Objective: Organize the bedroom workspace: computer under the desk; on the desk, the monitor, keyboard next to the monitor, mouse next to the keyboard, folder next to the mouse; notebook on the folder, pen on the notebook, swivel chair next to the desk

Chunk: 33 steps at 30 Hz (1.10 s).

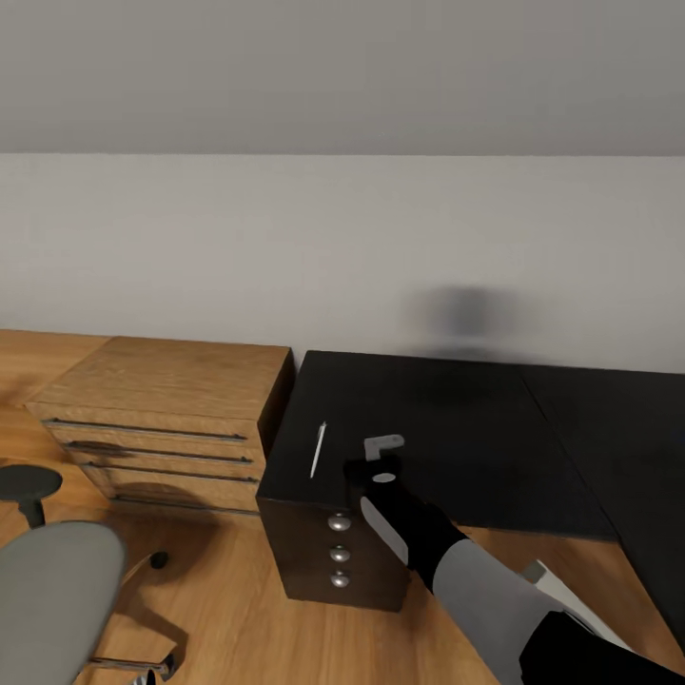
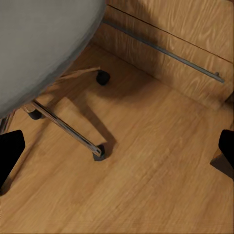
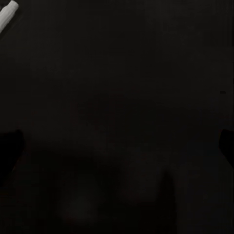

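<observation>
The black desk (image 1: 457, 428) runs along the wall, with silver-knobbed drawers (image 1: 340, 550) at its left end. A thin white pen (image 1: 318, 450) lies near the desk's left edge. My right gripper (image 1: 376, 459) hovers over the desktop just right of the pen, open and holding nothing. In the right wrist view its fingertips (image 3: 226, 146) stand wide apart over the dark top, with the pen (image 3: 7, 14) off to one side. The grey swivel chair (image 1: 52, 590) stands on the floor at lower left. My left gripper (image 2: 117, 151) is open above the floor beside the chair's chrome base (image 2: 66, 127). The computer is partly in view under the desk; monitor, keyboard and folder are out of view.
A light wooden low cabinet (image 1: 171, 400) with long metal handles stands against the desk's left side, and its front (image 2: 170, 29) is close to the chair. Wood floor (image 1: 228, 609) lies between chair and desk drawers. A plain wall backs the desk.
</observation>
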Available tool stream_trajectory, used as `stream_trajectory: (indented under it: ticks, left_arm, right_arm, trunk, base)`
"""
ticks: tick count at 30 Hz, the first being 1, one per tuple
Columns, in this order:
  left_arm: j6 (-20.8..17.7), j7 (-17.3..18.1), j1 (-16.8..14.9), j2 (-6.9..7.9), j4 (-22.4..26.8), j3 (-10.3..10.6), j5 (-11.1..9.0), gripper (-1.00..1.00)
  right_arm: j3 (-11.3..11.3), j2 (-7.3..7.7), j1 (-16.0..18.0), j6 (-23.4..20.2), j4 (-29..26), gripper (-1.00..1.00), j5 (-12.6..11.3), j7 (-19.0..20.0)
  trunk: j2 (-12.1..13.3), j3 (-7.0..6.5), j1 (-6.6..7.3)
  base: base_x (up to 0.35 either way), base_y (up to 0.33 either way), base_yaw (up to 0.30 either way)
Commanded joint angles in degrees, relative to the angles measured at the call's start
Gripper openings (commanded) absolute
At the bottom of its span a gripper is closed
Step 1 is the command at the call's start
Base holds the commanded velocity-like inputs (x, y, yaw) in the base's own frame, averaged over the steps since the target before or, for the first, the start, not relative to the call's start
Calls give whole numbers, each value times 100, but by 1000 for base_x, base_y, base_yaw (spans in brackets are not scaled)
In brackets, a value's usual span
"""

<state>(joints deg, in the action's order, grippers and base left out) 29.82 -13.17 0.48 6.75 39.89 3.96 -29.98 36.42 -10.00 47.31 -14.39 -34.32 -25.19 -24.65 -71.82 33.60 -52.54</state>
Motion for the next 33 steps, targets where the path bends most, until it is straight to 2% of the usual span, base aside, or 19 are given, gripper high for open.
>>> stream_trajectory:
  ticks: [1, 5, 12, 21, 26, 28, 33]
  left_arm:
    - [17, -53, 2, 6, -6, 42, -7, 100]
    - [15, -52, -2, -18, -61, 43, 62, 100]
    - [15, -54, 2, -99, -77, 44, 79, 100]
    - [15, -51, 1, -106, -77, 50, 88, 100]
    - [20, -46, 2, -108, -77, 49, 89, 100]
    - [23, -51, 0, -107, -77, 45, 85, 100]
    - [29, -54, 2, -110, -72, 44, 82, 100]
  right_arm:
    - [26, 0, 7, -3, -3, 100, -30, -45]
    - [31, 0, 6, 73, 1, 100, -30, -43]
    - [32, 0, -2, 105, -2, 100, -30, -27]
    - [24, 0, -10, 103, 9, 100, -58, 0]
    - [23, 0, -11, 77, 21, 100, -364, 3]
    - [30, 0, -12, 42, 48, 100, -628, -4]
    - [21, 0, -12, -165, 56, 100, -704, -13]
  trunk:
    - [-3, 7, -4]
    - [-3, 17, -4]
    - [-3, 36, -4]
    - [-3, 39, -4]
    - [-3, 39, -4]
    - [-3, 39, -4]
    - [-3, 39, -4]
  base:
    - [327, 122, 107]
    - [226, 161, 167]
    - [37, 114, 235]
    - [143, 154, 26]
    - [74, 77, 1]
    - [15, 16, 0]
    - [2, 2, 0]
